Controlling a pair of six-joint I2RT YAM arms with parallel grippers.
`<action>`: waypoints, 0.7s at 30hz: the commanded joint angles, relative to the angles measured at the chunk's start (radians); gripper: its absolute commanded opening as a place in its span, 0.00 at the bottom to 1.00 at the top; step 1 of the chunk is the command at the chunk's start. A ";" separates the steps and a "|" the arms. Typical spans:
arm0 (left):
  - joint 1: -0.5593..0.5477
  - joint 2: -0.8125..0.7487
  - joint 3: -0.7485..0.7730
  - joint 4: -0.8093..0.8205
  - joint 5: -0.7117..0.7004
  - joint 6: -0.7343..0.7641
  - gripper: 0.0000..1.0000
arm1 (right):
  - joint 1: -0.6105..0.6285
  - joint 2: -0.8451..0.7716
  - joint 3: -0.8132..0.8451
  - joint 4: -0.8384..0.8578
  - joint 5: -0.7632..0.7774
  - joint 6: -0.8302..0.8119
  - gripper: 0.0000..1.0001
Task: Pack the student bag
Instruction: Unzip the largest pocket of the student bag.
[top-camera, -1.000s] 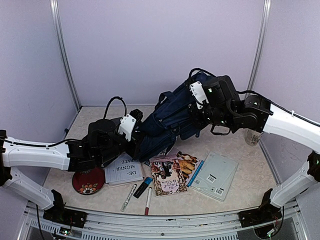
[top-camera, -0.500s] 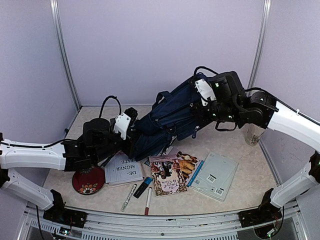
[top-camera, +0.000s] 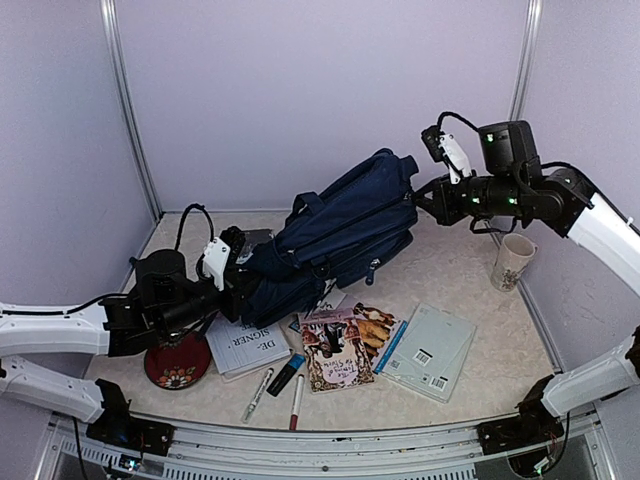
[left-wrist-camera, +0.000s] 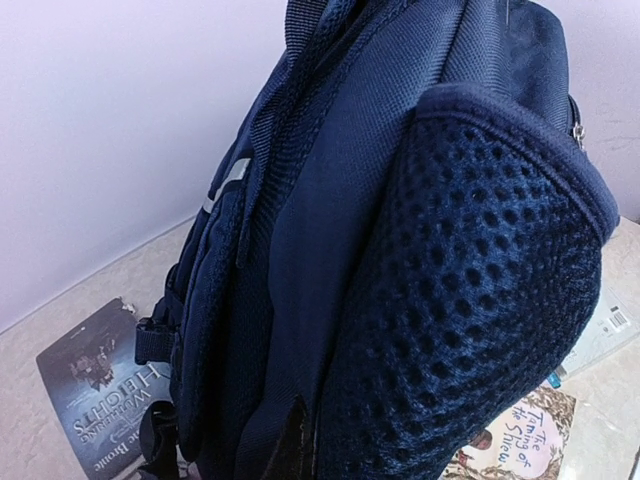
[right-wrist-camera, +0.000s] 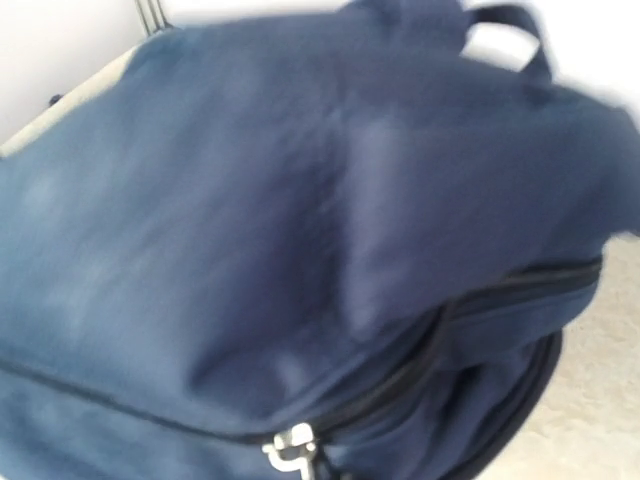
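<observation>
Right end effector (top-camera: 424, 192) raised, student bag (top-camera: 340, 230) stretched

pale lilac walls (top-camera: 320, 90) with metal corner posts (top-camera: 128, 110) enclose a speckled beige tabletop (top-camera: 462, 292) under even light.

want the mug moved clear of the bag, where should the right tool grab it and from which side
I'd pinch the mug by its rim from straight above: it stands upright, mouth open, and the side wall close beside it leaves little room for a sideways approach.
</observation>
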 joint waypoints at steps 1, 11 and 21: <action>0.030 -0.090 -0.035 0.168 0.125 -0.009 0.00 | -0.047 0.009 0.066 0.023 -0.084 -0.033 0.00; 0.010 -0.094 -0.040 0.203 0.248 -0.005 0.00 | -0.028 0.116 0.093 0.066 -0.264 -0.028 0.00; 0.036 -0.096 -0.036 0.209 0.118 -0.042 0.00 | -0.044 0.027 -0.054 0.067 -0.268 -0.027 0.00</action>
